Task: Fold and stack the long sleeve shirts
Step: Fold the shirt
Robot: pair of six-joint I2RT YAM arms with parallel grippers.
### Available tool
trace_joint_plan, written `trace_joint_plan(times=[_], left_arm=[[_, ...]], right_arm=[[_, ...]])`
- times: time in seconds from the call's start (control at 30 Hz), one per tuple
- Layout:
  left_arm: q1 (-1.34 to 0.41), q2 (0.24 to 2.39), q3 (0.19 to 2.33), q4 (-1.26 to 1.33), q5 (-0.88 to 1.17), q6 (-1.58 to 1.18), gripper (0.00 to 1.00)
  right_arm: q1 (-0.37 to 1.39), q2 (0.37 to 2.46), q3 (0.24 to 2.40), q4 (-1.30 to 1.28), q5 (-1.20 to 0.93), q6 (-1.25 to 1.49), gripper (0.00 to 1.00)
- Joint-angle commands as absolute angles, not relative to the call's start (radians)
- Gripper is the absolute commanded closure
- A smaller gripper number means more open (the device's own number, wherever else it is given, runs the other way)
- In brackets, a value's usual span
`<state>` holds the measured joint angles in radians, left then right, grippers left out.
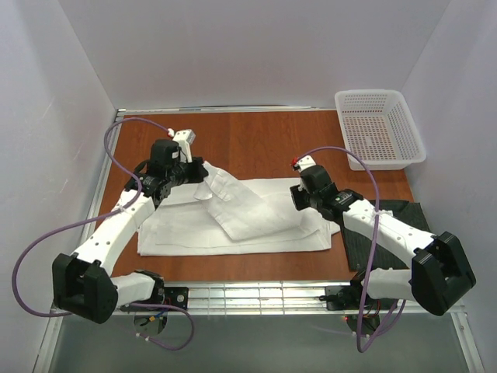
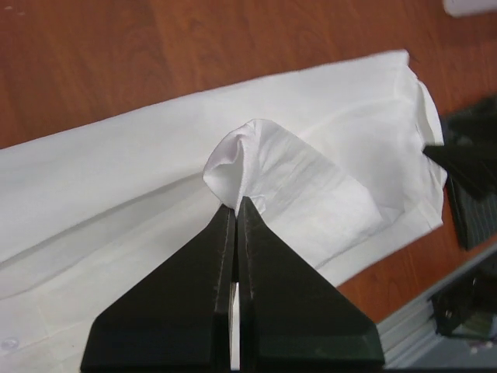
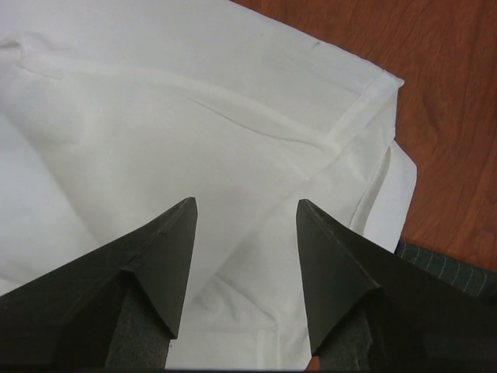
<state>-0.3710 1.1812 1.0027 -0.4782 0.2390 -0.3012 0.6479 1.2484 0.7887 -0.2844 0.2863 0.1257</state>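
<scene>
- White shirt (image 1: 233,221) lay spread flat mid-table, long side running 9 to 3 o'clock, with a folded-over panel lying diagonally across its middle.
- A fold at its 10 o'clock corner was lifted off the rest of the cloth and bunched into a small peak, seen in the left wrist view (image 2: 256,155).
- Left gripper (image 2: 236,206) was clamped tight on that peak of the white shirt, jaws pressed together with only cloth between them; in the top view it sat at the shirt's 10 o'clock corner (image 1: 196,172).
- Right gripper (image 3: 245,203) was over the shirt's 3 o'clock end, jaws moderately apart and nothing between them; whether the tips touched the cloth, could not tell. Top view put it at (image 1: 297,198).
- Hem and side seam of the white shirt (image 3: 233,116) showed flat just ahead of the right fingers.
- Dark striped shirt (image 1: 392,221) lay at 3 o'clock of the white one, just beside it, mostly under the right arm; a corner showed in the right wrist view (image 3: 450,272).
- White mesh basket (image 1: 380,128) sat at the table's 1 o'clock corner, well apart from both shirts.
- Table (image 1: 256,140) was reddish wood.
</scene>
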Motion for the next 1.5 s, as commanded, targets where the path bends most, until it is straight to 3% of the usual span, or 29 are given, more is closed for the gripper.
trace_joint_plan(times=[0.0,0.2,0.6,0.8,1.0,1.17,1.47], left_arm=[[-0.241,1.195,0.968,-0.439,0.175,-0.425,1.00],[-0.112,1.184,0.862,-0.379,0.196,-0.488,1.00],[-0.034,1.141,0.681,-0.440,0.121,-0.617,1.00],[-0.002,1.127,0.713,-0.492,0.041,-0.601,1.00],[-0.002,1.149,0.824,-0.514,0.104,-0.566,1.00],[-0.002,1.172,0.839,-0.546,0.124,-0.539,1.00],[-0.002,1.178,0.834,-0.584,0.103,-0.525,1.00]], right_arm=[[0.646,1.238,0.755,-0.258,0.226,0.114,0.51],[0.647,1.238,0.726,-0.224,0.083,0.072,0.51],[0.647,1.258,0.735,-0.213,0.034,0.061,0.51],[0.647,1.259,0.730,-0.206,0.018,0.060,0.51],[0.670,1.258,0.732,-0.176,-0.066,0.037,0.51],[0.794,1.250,0.726,-0.114,-0.068,0.014,0.50],[1.090,1.382,0.851,-0.072,0.150,-0.090,0.49]])
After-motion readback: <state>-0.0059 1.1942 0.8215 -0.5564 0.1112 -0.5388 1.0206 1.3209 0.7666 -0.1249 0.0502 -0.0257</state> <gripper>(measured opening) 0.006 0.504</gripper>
